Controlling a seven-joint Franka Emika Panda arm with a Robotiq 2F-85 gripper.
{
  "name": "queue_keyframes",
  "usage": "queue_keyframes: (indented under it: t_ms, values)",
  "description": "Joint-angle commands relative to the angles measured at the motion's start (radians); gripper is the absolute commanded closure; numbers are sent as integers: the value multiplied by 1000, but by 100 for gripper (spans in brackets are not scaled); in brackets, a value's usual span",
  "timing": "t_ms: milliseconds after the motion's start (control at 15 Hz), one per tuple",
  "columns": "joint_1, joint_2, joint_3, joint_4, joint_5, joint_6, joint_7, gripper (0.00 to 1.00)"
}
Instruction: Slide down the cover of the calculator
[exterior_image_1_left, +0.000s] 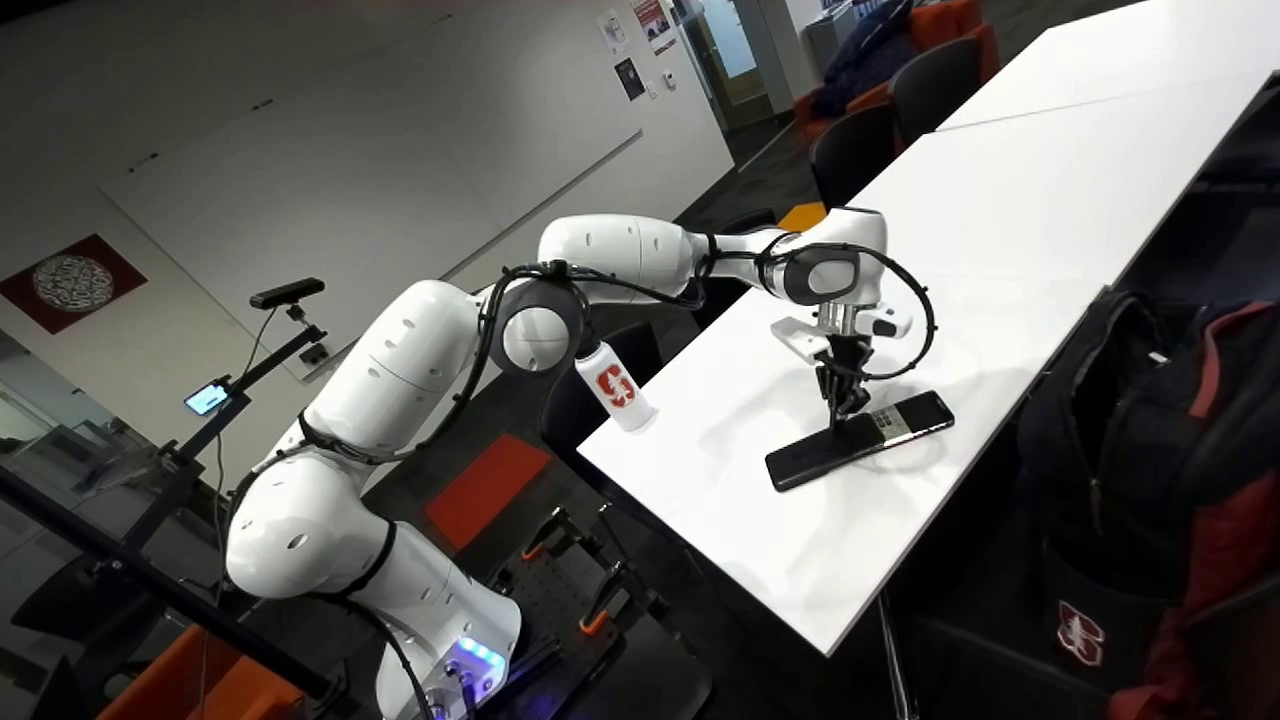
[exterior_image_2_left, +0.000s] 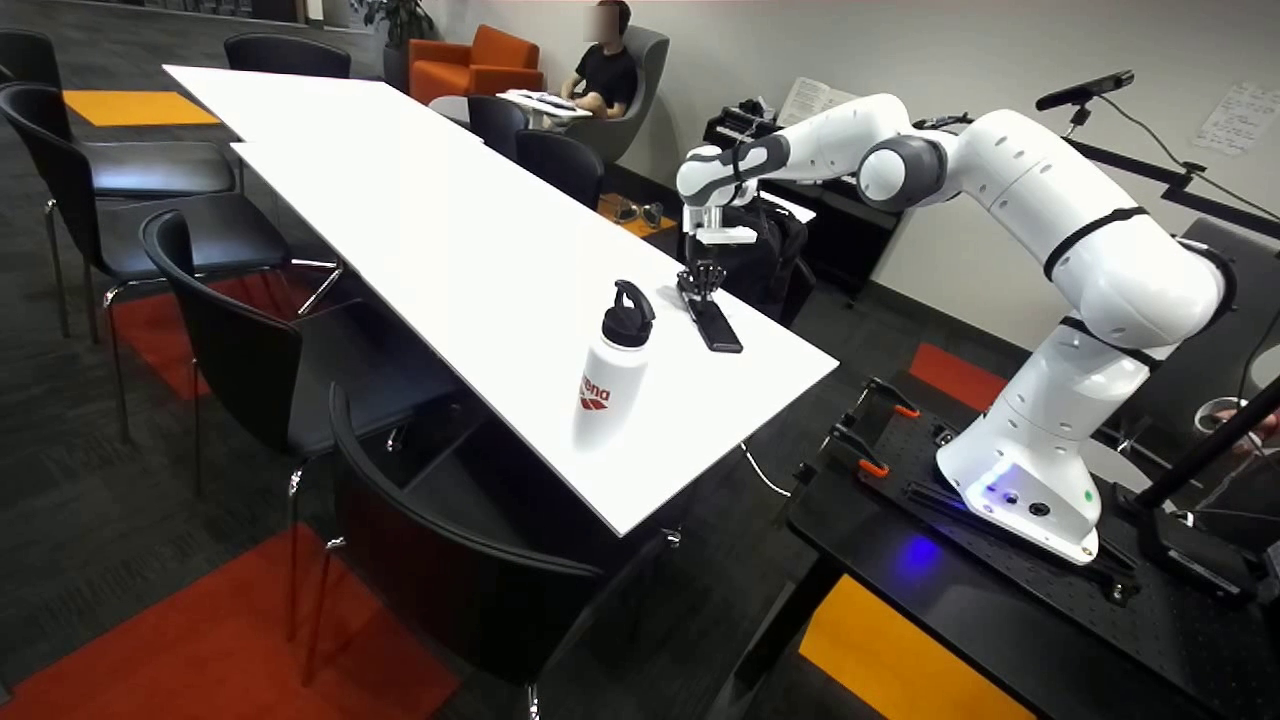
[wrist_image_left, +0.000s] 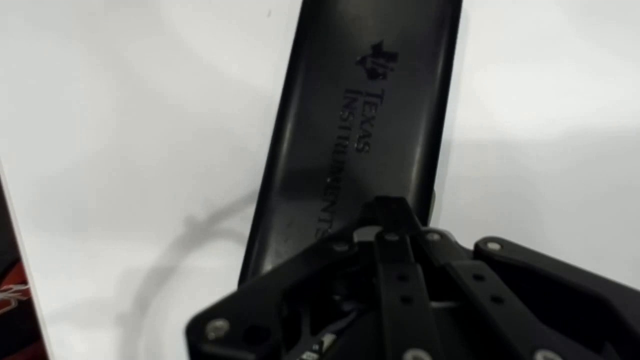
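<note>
The calculator (exterior_image_1_left: 890, 426) lies flat on the white table, showing a strip of its lighter keyed face and a black end. The black cover (exterior_image_1_left: 812, 458) lies over the rest of it and extends toward the table's near end. In the wrist view the cover (wrist_image_left: 350, 150) bears the words "Texas Instruments"; a small bit of the keyed face (wrist_image_left: 315, 350) shows behind the fingers. My gripper (exterior_image_1_left: 838, 424) points down with its fingertips together, at the top of the cover; they appear to touch it. Its fingertips (wrist_image_left: 391, 202) hold nothing visible. In an exterior view the gripper (exterior_image_2_left: 703, 288) stands above the cover (exterior_image_2_left: 716, 328).
A white bottle with a red logo and black lid (exterior_image_1_left: 615, 388) stands on the table (exterior_image_1_left: 720, 480) near its end; it also shows in an exterior view (exterior_image_2_left: 612, 385). The table's long edge runs beside the calculator. A dark backpack (exterior_image_1_left: 1110, 430) is beyond that edge. Black chairs stand along the table.
</note>
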Motion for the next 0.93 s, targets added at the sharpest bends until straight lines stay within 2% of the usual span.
queue_keyframes:
  t_ms: [0,400,867]
  values:
    - [-5,-55,17,-61,14,17,-41,100]
    - [-37,-264,15,-266,39,180,-124,100]
    - [-36,-497,19,-525,21,337,-203,100]
